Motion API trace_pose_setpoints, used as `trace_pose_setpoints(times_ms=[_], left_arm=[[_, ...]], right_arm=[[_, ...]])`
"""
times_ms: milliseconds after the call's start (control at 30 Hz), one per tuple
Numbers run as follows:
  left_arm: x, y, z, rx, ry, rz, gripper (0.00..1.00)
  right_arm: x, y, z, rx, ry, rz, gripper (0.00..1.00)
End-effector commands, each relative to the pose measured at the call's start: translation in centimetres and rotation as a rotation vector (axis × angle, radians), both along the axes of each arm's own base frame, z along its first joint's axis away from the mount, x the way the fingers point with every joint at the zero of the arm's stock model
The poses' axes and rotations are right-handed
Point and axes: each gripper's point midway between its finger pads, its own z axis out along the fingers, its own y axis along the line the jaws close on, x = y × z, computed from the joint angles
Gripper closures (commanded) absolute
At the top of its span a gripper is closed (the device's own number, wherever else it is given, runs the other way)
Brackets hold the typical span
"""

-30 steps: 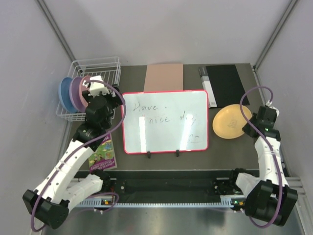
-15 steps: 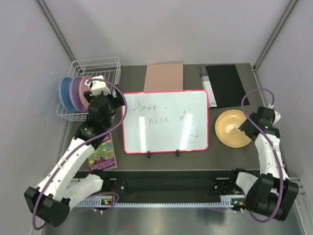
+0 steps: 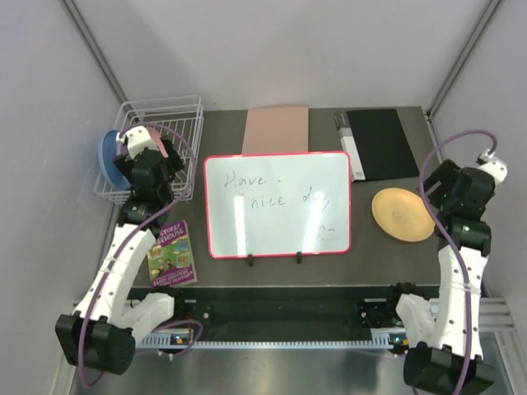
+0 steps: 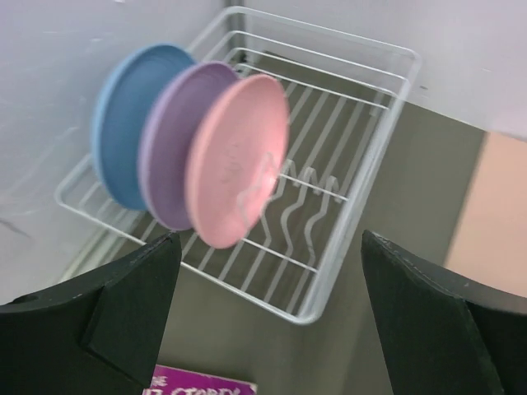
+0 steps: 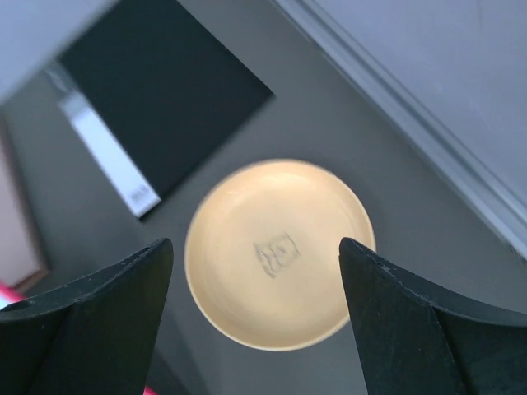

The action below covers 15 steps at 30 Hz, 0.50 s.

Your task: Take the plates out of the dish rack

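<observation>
Plastic, likely light, stiff, slick: pink plate (image 4: pixel 235 160) wants a rim pinch; left claw (image 4: pixel 268 280) gapes wide, empty

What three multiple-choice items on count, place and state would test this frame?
1. How many round plastic plates stand in the white wire dish rack? A one; B three; C five.
2. Where lies the round orange-yellow plastic plate? A in the rack; B on the table, right of the red-framed whiteboard; C between fingers.
3. The right arm's fingers are: A open, empty; B shut on a plate; C out of view.
Answers: B, light blue plate, lilac plate, pink plate; B, the top view shows it lying there; A, spread wide above the plate, gripping nothing.
</observation>
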Motion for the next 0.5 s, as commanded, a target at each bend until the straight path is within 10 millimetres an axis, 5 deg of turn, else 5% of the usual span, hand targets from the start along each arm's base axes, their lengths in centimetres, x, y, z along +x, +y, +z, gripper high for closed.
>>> trace_pose_setpoints(times_ms=[0, 300, 467], left_arm=[[1.3, 3.2, 2.4, 0.022, -0.080, 0.121, 0.07], [4.7, 8.6, -2.3, 0.064, 0.017, 0.303, 0.11], [6.5, 11.0, -3.9, 0.103, 0.024, 0.373, 0.11]], right_arm=[[2.0, 1.5, 7.0, -0.048, -0.215, 0.140, 0.19], [5.2, 2.1, 6.8, -0.037, -0.185, 0.255, 0.18], [7.5, 2.4, 4.7, 0.014, -0.155, 0.302, 0.18]])
